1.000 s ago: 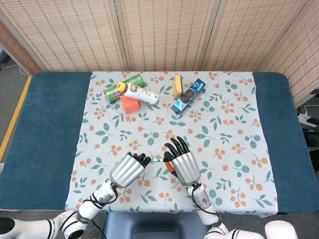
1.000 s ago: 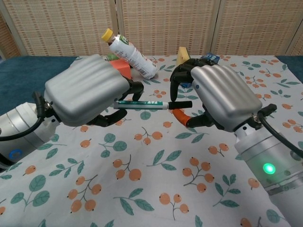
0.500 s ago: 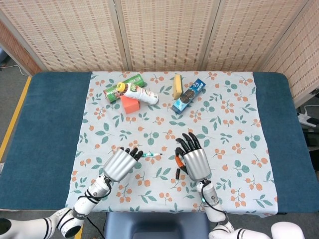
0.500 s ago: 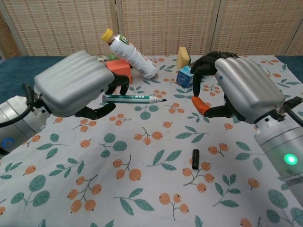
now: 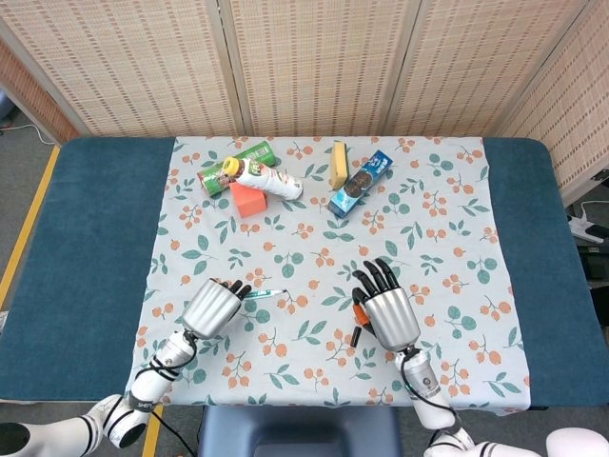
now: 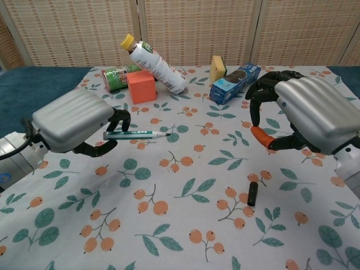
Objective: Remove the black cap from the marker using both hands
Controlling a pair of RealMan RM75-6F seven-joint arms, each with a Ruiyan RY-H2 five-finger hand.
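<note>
My left hand (image 6: 76, 126) (image 5: 213, 307) grips the white and green marker (image 6: 136, 135) (image 5: 266, 293), which points right with its bare tip showing. The black cap (image 6: 252, 193) (image 5: 353, 335) lies loose on the floral cloth, below and left of my right hand (image 6: 306, 116) (image 5: 385, 309). That hand hovers above the cloth with its fingers curled and nothing between them; its thumb has an orange tip.
At the far side of the cloth (image 5: 433, 248) lie a white bottle (image 5: 266, 178), a green can (image 5: 237, 164), an orange cube (image 5: 248, 200), a yellow sponge (image 5: 338, 163) and a blue biscuit box (image 5: 361, 183). Blue table (image 5: 95, 228) borders the cloth.
The cap came off the marker and dropped onto the cloth. Both hands moved apart, the left one leftward with the marker, the right one rightward and empty.
</note>
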